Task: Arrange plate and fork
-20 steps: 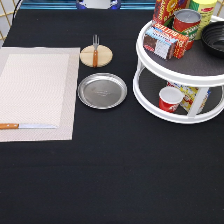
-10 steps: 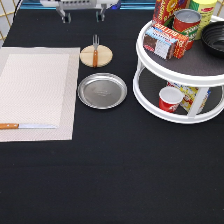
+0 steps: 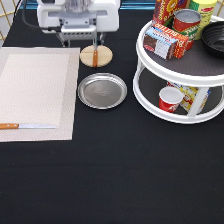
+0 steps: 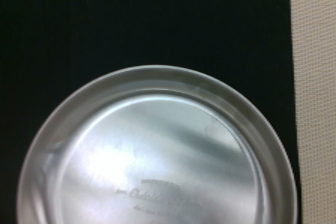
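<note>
The silver plate (image 3: 102, 91) lies flat on the black table, just right of the placemat. It fills most of the wrist view as plate (image 4: 165, 160). The fork (image 3: 94, 55) rests on a small round wooden disc (image 3: 96, 56) just above the plate in the exterior view, its orange-brown handle toward the plate. My gripper (image 3: 82, 41) hangs at the exterior view's top, over the disc's far edge and above the plate. It is open, with nothing between its fingers.
A beige placemat (image 3: 35, 92) covers the exterior view's left, with a wooden-handled knife (image 3: 27, 126) on its lower part. A white two-tier turntable (image 3: 182, 75) stands at the right, holding cans, boxes, a black bowl (image 3: 215, 37) and a red cup (image 3: 169, 99).
The gripper has come from the exterior view's top edge further into the picture, toward the wooden disc and the plate. Plate, fork and knife have not moved.
</note>
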### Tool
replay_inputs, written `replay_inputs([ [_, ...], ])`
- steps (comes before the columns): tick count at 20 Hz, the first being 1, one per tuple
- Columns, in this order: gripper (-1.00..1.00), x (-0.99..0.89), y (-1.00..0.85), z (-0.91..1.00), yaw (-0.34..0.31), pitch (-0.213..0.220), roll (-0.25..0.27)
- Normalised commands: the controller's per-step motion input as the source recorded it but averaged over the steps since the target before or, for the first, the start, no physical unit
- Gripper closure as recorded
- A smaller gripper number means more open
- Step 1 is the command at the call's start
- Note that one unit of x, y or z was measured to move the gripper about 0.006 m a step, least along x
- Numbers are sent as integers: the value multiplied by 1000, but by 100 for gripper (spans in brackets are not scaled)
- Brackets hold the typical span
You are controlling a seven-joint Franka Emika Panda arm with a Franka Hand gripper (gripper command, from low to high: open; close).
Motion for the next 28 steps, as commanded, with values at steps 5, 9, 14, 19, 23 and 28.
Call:
replay_inputs([
  [5,-100,510,223,-250,64,51,-16],
  [9,-100,454,184,-299,29,24,0],
  [14,-100,483,78,-286,32,24,5],
  [19,-100,446,0,-331,32,23,24],
  [23,-100,442,29,-271,26,27,9],
  [28,-100,356,43,-206,27,43,12],
])
